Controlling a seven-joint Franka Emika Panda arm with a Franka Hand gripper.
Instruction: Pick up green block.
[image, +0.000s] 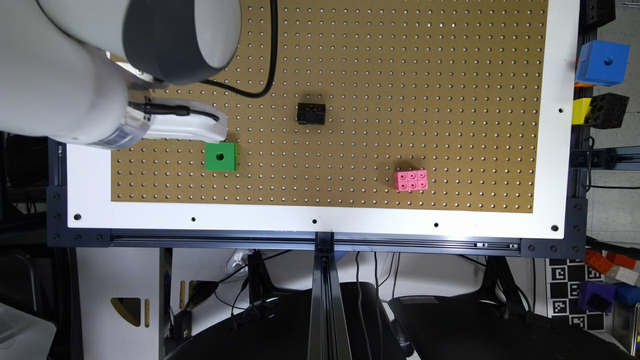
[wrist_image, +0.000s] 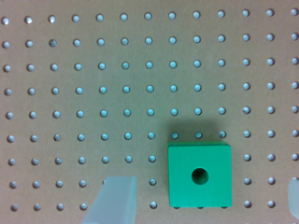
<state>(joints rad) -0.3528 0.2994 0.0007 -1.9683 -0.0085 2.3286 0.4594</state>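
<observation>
Where the brown pegboard (image: 380, 65) meets the arm's end, the green block (image: 221, 156) sits flat on the board toward the exterior view's left, its top face turned up to the camera. It is a bright green cube with clean square edges and a single round dark hole centred in that face; in the wrist view the green block (wrist_image: 200, 175) shows the same hole, and it casts a soft shadow on the board along one side. Nothing touches it. The gripper (wrist_image: 201, 198) hangs over it with its jaws spread wide: one pale, translucent fingertip (wrist_image: 116, 200) stands off one side of the cube with a clear strip of pegboard between them, and a sliver of the other finger appears at the picture's edge well off the opposite side, so the block lies between the two without contact. In the exterior view the white part of the gripper (image: 187, 125) sits just beside the cube, close to its upper edge. Further along the board, a small black block (image: 311, 113) rests near the middle, well apart from the cube, and a pink studded brick (image: 411, 180) lies toward the exterior view's right. Past the white frame (image: 557, 125) of the board, a blue cube (image: 602, 62) with a hole sits off the table edge.
</observation>
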